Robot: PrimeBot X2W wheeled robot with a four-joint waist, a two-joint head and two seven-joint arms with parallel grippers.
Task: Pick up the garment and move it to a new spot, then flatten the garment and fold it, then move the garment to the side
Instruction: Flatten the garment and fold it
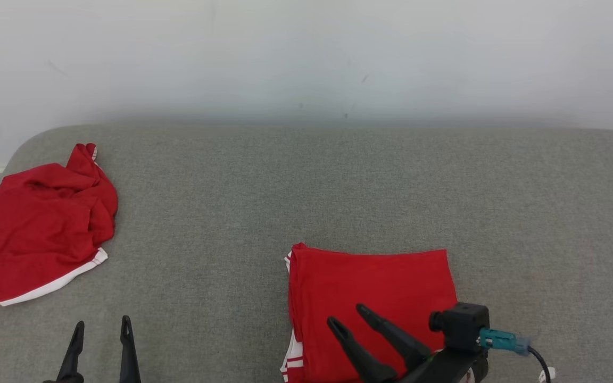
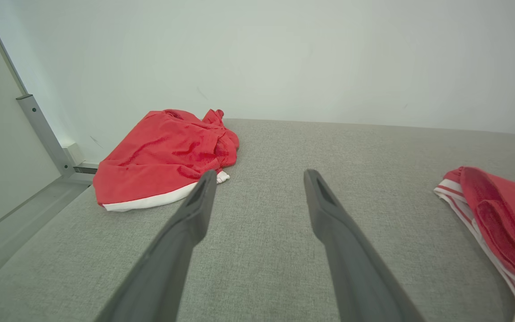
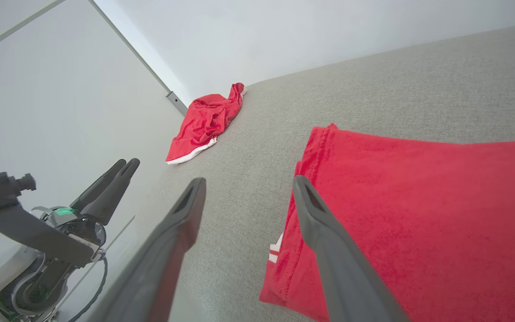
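The garment (image 1: 386, 282) is red with white stripes at its edge and lies folded into a neat rectangle on the grey cushioned surface (image 1: 296, 186), near the front right. My right gripper (image 1: 347, 314) hovers over its near left part, jaws open, with nothing between them. In the right wrist view the right gripper (image 3: 249, 180) straddles the left folded edge of the garment (image 3: 418, 201). My left gripper (image 1: 102, 322) is open and empty at the lower left, and the left wrist view shows the left gripper (image 2: 261, 173) above bare grey fabric, with the folded garment (image 2: 503, 210) off to its right.
A second red garment (image 1: 40, 223) with a white hem lies crumpled at the far left edge of the surface, also seen as a crumpled heap (image 2: 163, 152). A white wall (image 1: 306, 53) runs behind. Bare grey surface spans the middle and right.
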